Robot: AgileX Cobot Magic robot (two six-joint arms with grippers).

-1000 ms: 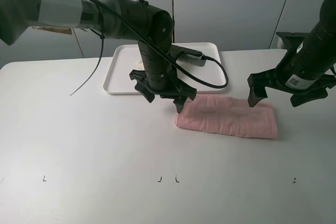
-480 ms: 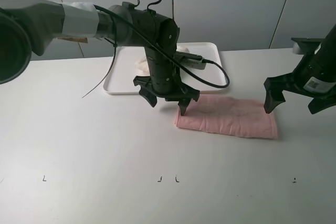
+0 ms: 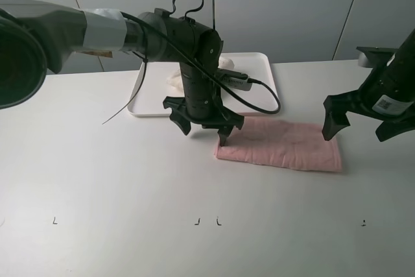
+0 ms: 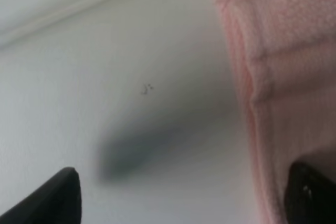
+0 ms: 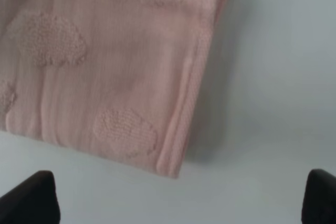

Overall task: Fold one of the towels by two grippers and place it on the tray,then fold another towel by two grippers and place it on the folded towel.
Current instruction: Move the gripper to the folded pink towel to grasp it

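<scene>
White desk [image 3: 97, 180] bears a pale pink terry towel [image 3: 285, 148], over whose ends the empty, wide-open black left claw [image 3: 204, 131] and right claw [image 3: 355, 131] hover, only the left having just lowered to grasp.

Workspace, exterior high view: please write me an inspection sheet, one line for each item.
Surface: white table, small dark marks near the front edge.
Job's things: pink towel lies as a long strip on the table; cream towel on the tray, partly hidden by the arm.
Clutter: nothing seen.
Grippers: left gripper open over the pink towel's left end; right gripper open over its right end; both empty.
Cables: black cable loops over the tray.
Surroundings: grey wall panels.
</scene>
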